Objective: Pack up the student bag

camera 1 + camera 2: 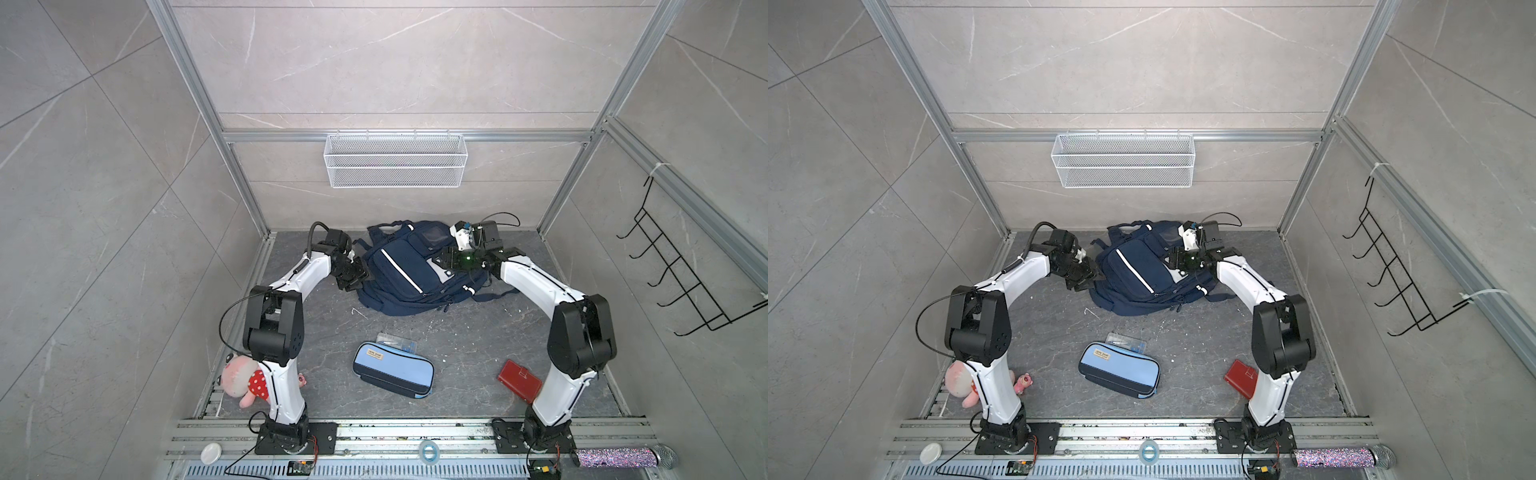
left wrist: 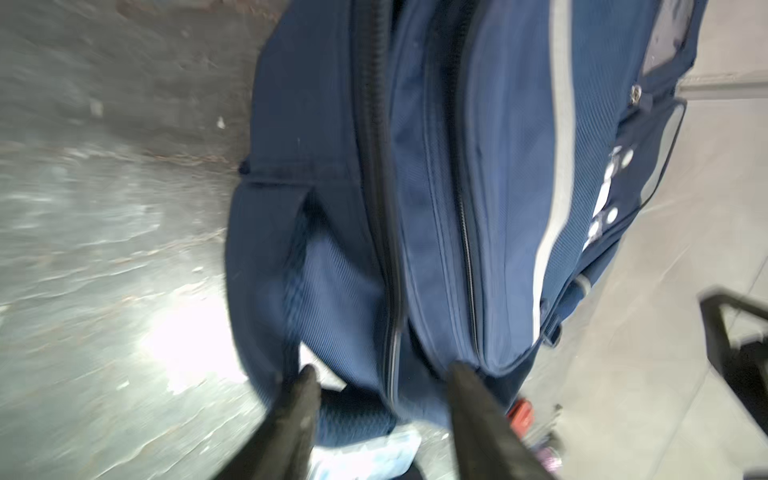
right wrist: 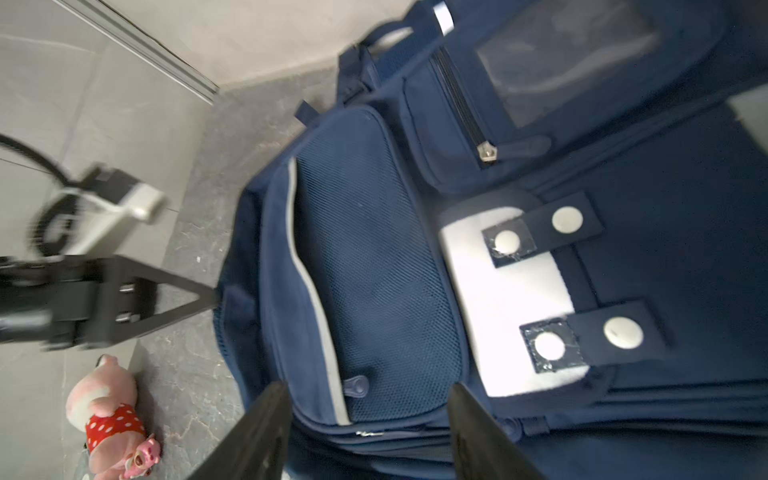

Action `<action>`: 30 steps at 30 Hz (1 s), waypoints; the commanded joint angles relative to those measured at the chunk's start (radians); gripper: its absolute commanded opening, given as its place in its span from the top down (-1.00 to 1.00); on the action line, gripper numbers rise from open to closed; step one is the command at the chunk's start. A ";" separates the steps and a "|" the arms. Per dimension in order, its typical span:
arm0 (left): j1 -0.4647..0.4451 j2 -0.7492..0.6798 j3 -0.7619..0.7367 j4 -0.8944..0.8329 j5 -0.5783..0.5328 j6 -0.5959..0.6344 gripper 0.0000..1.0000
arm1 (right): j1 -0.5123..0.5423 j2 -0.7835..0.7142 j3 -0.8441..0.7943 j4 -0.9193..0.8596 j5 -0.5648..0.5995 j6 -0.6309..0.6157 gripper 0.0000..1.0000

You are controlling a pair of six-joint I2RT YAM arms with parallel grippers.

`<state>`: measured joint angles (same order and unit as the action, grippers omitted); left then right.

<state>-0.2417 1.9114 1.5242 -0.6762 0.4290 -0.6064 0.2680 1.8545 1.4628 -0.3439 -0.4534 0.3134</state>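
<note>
Left gripper (image 2: 388, 388): fingers (image 2: 305, 399) stood apart, nothing pinched. The navy side panel of the student bag (image 1: 409, 272) and a closed zip line (image 2: 382, 199) lay between the tips and just beyond them.

Right gripper (image 3: 370, 399): fingers likewise apart, no hold. The mesh pocket (image 3: 374, 266) sat straight ahead of the tips, the white patch pocket (image 3: 511, 307) off to one finger's outer side.

The bag lay flat, front face up, between the two grippers.

Risks, as judged:
- Every zip in view looked shut, so packing seemed unable to begin until one was opened.
- With neither gripper clamped, the limp bag could slide or slump if one finger nudged it.
- A closing pinch might catch loose fabric or a strap rather than the small pull tab (image 3: 356, 386) near the right tips.
- The pencil case (image 1: 392, 375), red wallet (image 1: 519, 381) and plush toy (image 1: 243, 380) lay well behind both grippers, a long reach back.

Unclear: the left wrist view was blurred, and whether the left tips touched the fabric could not be told. No main-compartment pull was seen. The clear box (image 1: 397, 338) sat half hidden behind the pencil case, and the left arm covered part of the toy.
</note>
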 commanded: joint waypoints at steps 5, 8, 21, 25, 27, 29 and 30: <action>-0.011 -0.047 0.006 -0.067 -0.014 -0.004 -0.15 | -0.013 0.055 0.015 -0.160 -0.052 0.021 -0.24; -0.021 -0.009 0.018 -0.033 0.030 0.020 -0.14 | -0.015 0.098 0.021 -0.214 -0.027 0.005 -0.24; -0.024 0.060 -0.102 0.012 0.166 0.159 0.18 | -0.025 0.297 0.245 -0.488 0.135 0.016 -0.13; -0.025 0.081 -0.148 0.033 0.176 0.165 0.38 | -0.037 0.299 0.215 -0.488 0.134 0.047 -0.11; -0.024 0.083 -0.164 0.045 0.180 0.167 0.42 | -0.038 0.296 0.208 -0.488 0.132 0.051 -0.12; -0.024 0.091 -0.166 0.047 0.179 0.171 0.44 | -0.038 0.302 0.207 -0.484 0.116 0.027 -0.18; -0.024 0.097 -0.162 0.046 0.179 0.172 0.44 | -0.038 0.312 0.212 -0.488 0.112 0.017 -0.22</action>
<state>-0.2623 1.9839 1.3758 -0.6064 0.6113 -0.4671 0.2386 2.1262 1.6878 -0.7841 -0.3630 0.3439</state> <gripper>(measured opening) 0.281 0.597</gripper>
